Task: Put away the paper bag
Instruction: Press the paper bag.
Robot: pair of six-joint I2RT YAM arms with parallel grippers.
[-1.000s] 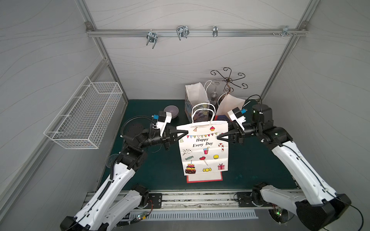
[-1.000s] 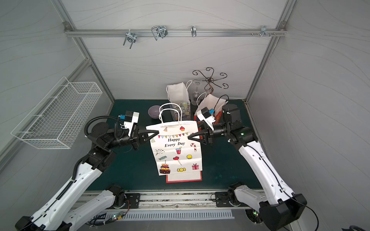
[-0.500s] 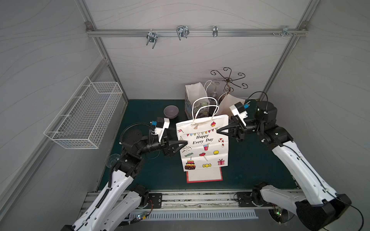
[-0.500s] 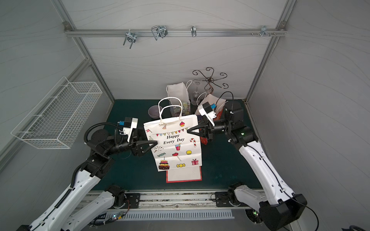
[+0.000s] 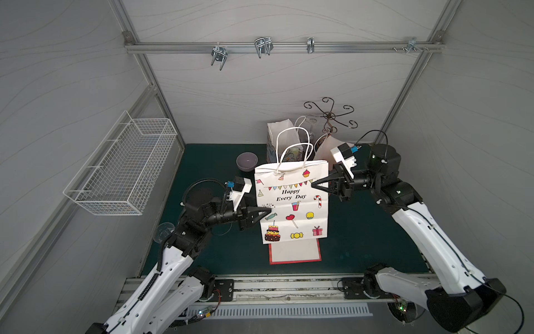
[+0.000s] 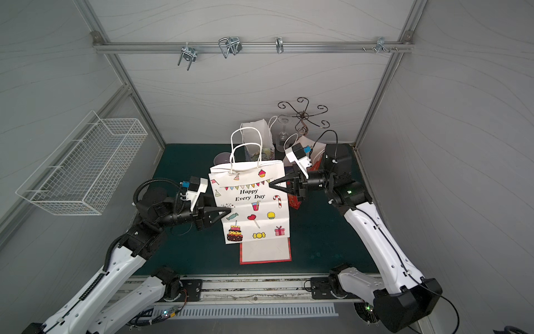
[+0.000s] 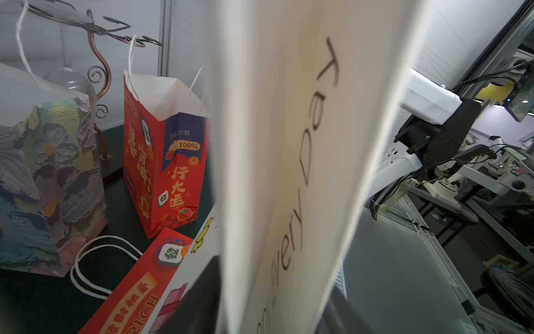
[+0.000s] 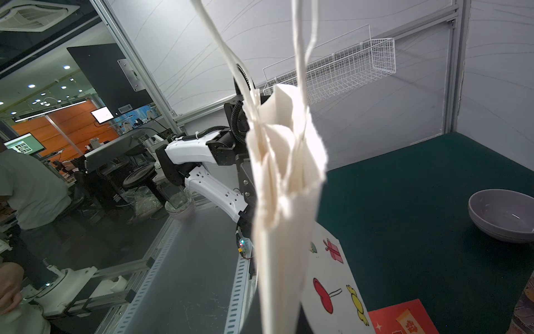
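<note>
The white paper bag (image 5: 291, 202) printed "Happy Every Day" hangs upright above the green table in both top views, its two rope handles standing up. My right gripper (image 5: 313, 182) is shut on the bag's right edge near the top, and the right wrist view shows the crumpled bag mouth (image 8: 283, 162) straight ahead. My left gripper (image 5: 268, 211) is at the bag's left edge, about mid-height. Its jaws are open with the edge between them. In the left wrist view the bag's side (image 7: 289, 173) fills the middle, with a dark finger (image 7: 196, 303) on either side of it.
A flat red-edged bag (image 5: 294, 253) lies under the hanging one. A floral bag (image 5: 284, 144), a red bag (image 7: 164, 162) and a curly wire stand (image 5: 329, 115) stand at the back. A purple bowl (image 5: 246, 161) is back left, a wire basket (image 5: 121, 167) hangs on the left wall, and hooks (image 5: 263, 46) line the top rail.
My left gripper let go of the bag's upper left corner, dropped lower along the left edge and opened. My right gripper closed fully and raised the bag.
</note>
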